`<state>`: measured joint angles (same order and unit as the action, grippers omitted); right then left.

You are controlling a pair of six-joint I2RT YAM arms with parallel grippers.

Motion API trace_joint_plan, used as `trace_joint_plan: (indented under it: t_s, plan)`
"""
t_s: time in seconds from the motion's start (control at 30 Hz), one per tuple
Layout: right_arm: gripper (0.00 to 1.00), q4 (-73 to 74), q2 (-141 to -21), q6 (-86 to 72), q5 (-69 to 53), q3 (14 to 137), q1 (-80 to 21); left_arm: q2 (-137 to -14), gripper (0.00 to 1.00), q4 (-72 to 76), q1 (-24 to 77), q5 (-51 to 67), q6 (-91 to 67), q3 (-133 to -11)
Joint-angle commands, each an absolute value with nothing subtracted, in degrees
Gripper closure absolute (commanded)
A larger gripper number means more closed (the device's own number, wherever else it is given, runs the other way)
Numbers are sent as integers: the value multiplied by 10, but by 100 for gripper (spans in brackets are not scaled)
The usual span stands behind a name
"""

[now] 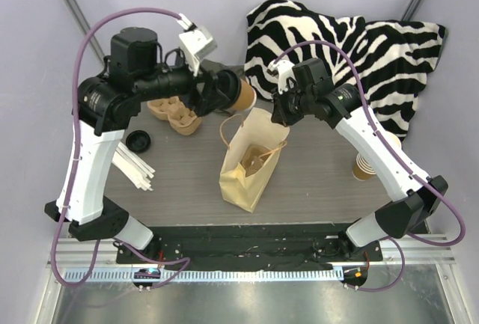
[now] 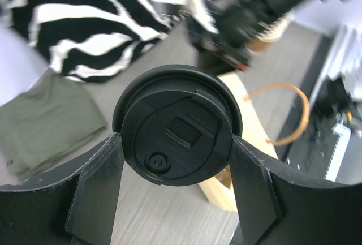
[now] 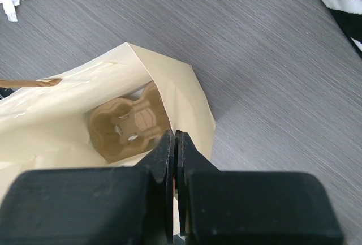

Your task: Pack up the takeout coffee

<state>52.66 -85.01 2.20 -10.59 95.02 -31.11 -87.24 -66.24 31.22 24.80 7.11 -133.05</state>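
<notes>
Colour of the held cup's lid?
Black; the round plastic lid on the brown kraft paper cup shows best in the left wrist view.

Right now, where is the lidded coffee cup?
Top view: the lidded coffee cup is held in the left gripper at the table's far side, behind the paper bag and right of the cup carrier.

I had bright, even overhead light, soft shadows on the table (image 1: 322,182); the left wrist view's background was blurred.
</notes>
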Motion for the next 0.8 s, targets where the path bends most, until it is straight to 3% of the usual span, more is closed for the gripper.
trace_joint_plan:
  t_s: [0.0,0.17,0.77]
  plan:
    - [99,499,-850,2,-117,966,-308,-853,66,-673,372,244,122,-1318]
    - [99,499,-853,1,-117,969,-306,-858,66,-671,414,233,130,-1312]
    - [99,490,-831,-13,-154,947,-302,-884,69,-599,510,44,179,-1103]
